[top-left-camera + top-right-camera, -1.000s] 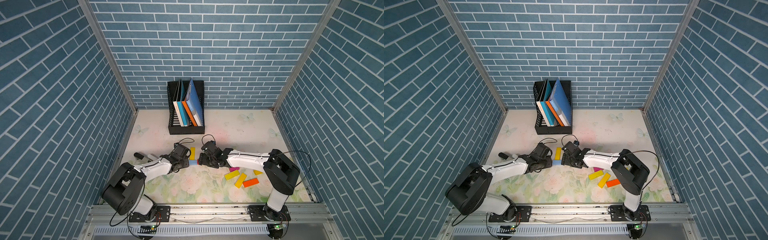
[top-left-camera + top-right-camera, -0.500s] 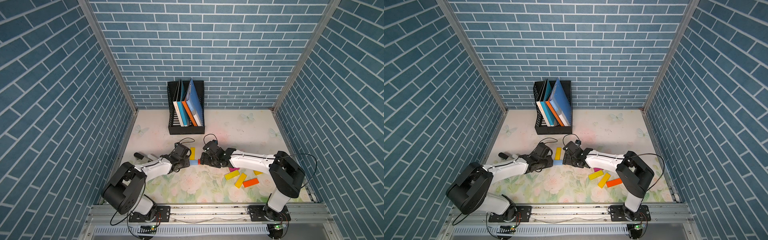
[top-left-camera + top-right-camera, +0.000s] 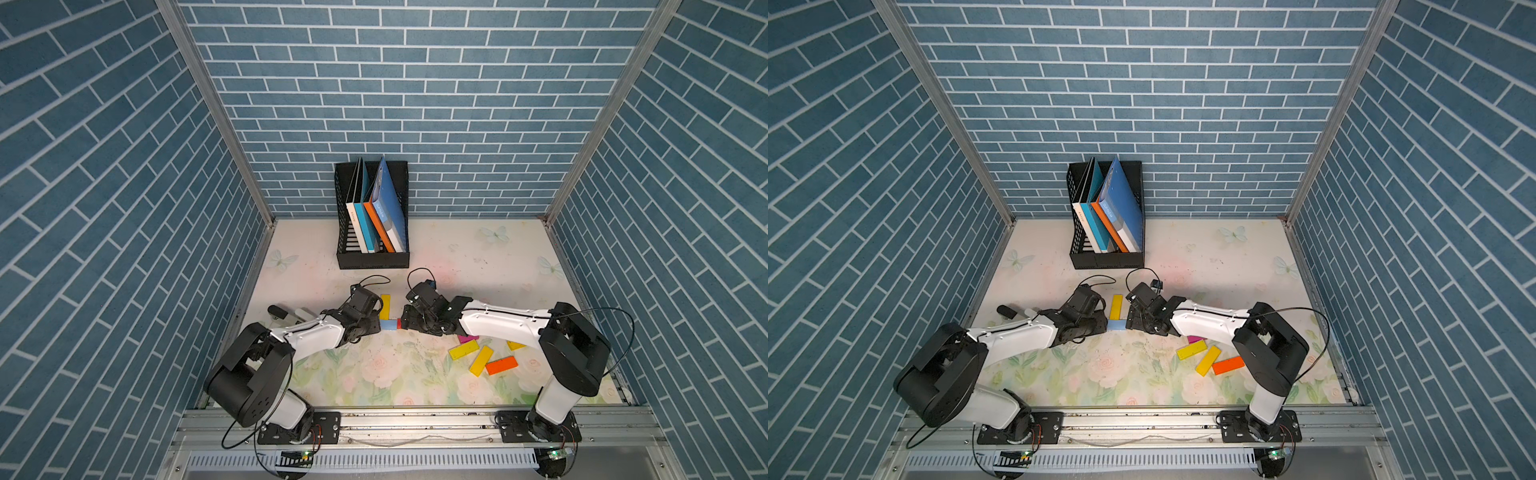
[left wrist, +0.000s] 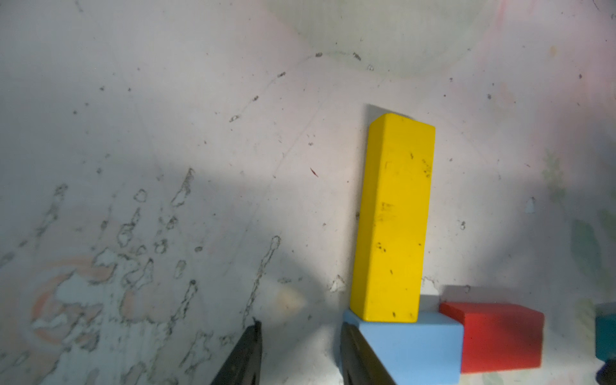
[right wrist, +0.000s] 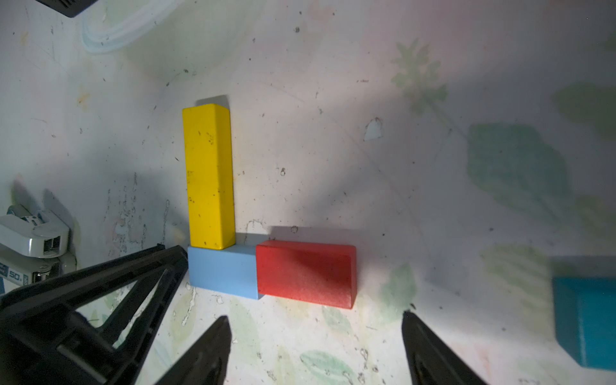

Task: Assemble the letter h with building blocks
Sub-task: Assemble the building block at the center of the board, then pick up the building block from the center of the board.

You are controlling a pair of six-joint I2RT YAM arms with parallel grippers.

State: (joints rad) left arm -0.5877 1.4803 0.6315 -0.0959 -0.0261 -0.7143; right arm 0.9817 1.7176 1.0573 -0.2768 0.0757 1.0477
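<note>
Mid-frame in both top views, tight between my two wrists, lies the letter L. A long yellow block (image 5: 208, 176) lies flat on the bench (image 5: 366, 150) with its end butted against a light blue block (image 5: 221, 273). A red block (image 5: 305, 273) touches the blue one's other end, so the three make an L.

My left fingers (image 4: 300, 333) stand a little apart with nothing between them, and one tip touches the light blue block's free end, low in the left wrist frame. My right fingers (image 5: 315, 320) are spread wide and empty, just short of the red block's long side.

A teal block (image 5: 586, 320) sits alone at the right edge of that frame. At the lower right of the top views lie the spare blocks (image 3: 481, 360): three yellow, one orange, and a sliver of magenta beside my right arm.
</note>
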